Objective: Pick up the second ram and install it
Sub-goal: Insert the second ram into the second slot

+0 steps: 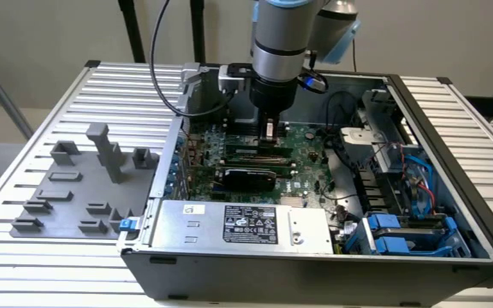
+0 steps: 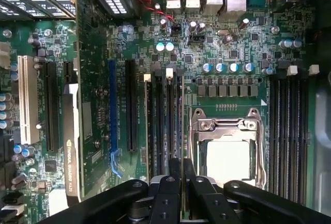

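Observation:
My gripper reaches down into the open computer case, over the memory slots of the green motherboard. Its two black fingers stand almost together, pinching a thin stick seen edge-on. That stick is the second ram, which runs straight along a slot just beside the silver processor socket. Another dark stick sits in a neighbouring slot. From the exterior view the second ram lies directly under the gripper.
A bank of bare memory slots lies past the processor socket. A graphics card stands in an expansion slot. The grey fixture plate sits outside the case at the exterior view's left. Power supply, cables and blue drive bays crowd the case.

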